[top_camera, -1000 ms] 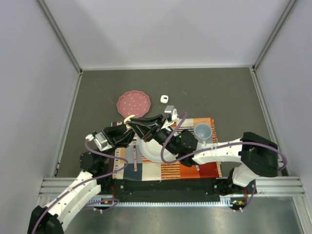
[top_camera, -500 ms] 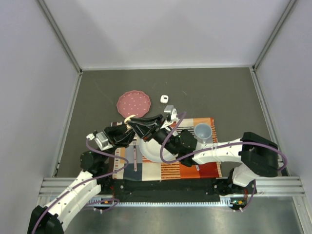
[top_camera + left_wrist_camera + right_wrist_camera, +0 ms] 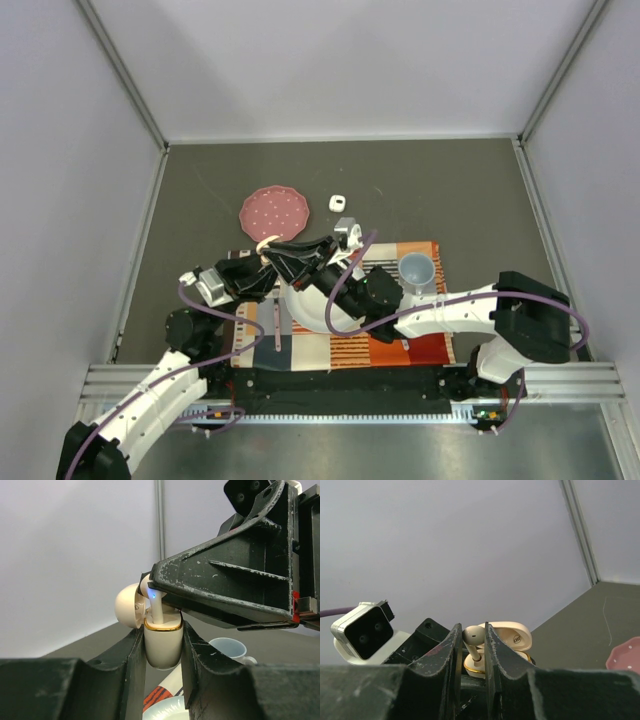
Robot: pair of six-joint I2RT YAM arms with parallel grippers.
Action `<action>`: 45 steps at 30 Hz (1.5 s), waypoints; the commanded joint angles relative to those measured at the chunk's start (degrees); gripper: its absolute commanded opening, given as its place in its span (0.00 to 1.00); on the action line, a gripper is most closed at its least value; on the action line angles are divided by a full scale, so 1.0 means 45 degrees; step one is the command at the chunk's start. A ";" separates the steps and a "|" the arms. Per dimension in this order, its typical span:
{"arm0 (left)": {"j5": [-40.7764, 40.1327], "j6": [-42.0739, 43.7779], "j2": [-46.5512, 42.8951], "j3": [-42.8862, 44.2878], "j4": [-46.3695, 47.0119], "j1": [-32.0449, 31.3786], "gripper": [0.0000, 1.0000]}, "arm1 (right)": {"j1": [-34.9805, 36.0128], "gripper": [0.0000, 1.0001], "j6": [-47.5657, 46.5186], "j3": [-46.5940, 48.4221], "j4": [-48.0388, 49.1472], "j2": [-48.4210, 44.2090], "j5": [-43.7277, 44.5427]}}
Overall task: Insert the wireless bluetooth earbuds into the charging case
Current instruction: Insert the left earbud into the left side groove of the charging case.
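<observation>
Left fingers [image 3: 132, 655] clamped on both sides of the cream charging case [image 3: 163, 645]. Case upright, lid open, held above the desk [image 3: 450, 190] just near the pink plate [image 3: 274, 211], at the striped cloth's [image 3: 340, 350] far-left corner. Right fingers [image 3: 454, 655] pinch the pale earbud [image 3: 472, 636] by its head, stem down in the case's gold-rimmed opening.

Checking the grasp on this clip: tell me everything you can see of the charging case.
The charging case is a small, glossy cream plastic shell with a gold band around its mouth. It stands upright, held aloft, clamped between the left gripper's fingers. Its rounded lid is hinged open and tipped back, with a small dark logo on it. One earbud, pinched by the right gripper, has its stem in the mouth, a blue light lit on it.
</observation>
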 commanded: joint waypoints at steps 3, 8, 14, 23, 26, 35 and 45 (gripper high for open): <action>0.0033 0.0052 -0.0126 0.0076 0.1376 -0.0002 0.00 | 0.0216 0.00 -0.0457 -0.0089 -0.0838 -0.0050 0.0588; -0.0006 0.0032 -0.0185 0.0037 0.1337 -0.0002 0.00 | 0.0235 0.04 -0.0633 -0.0109 -0.0857 -0.0167 0.0705; -0.0006 0.0032 -0.0224 0.0037 0.1298 -0.0002 0.00 | 0.0235 0.07 -0.0790 -0.0128 -0.0818 -0.0303 0.0920; -0.0065 0.0032 -0.0224 -0.0002 0.1259 -0.0002 0.00 | 0.0235 0.07 -0.1160 -0.0226 -0.0564 -0.0518 0.1135; -0.0084 0.0032 -0.0263 -0.0022 0.1259 -0.0002 0.00 | 0.0255 0.07 -0.1219 -0.0226 -0.0564 -0.0538 0.1116; -0.0104 0.0013 -0.0243 -0.0002 0.1259 -0.0002 0.00 | 0.0353 0.14 -0.1571 -0.0245 -0.0389 -0.0635 0.1272; -0.0084 -0.0007 -0.0263 -0.0002 0.1220 -0.0002 0.00 | 0.0352 0.22 -0.1786 -0.0245 -0.0271 -0.0753 0.1389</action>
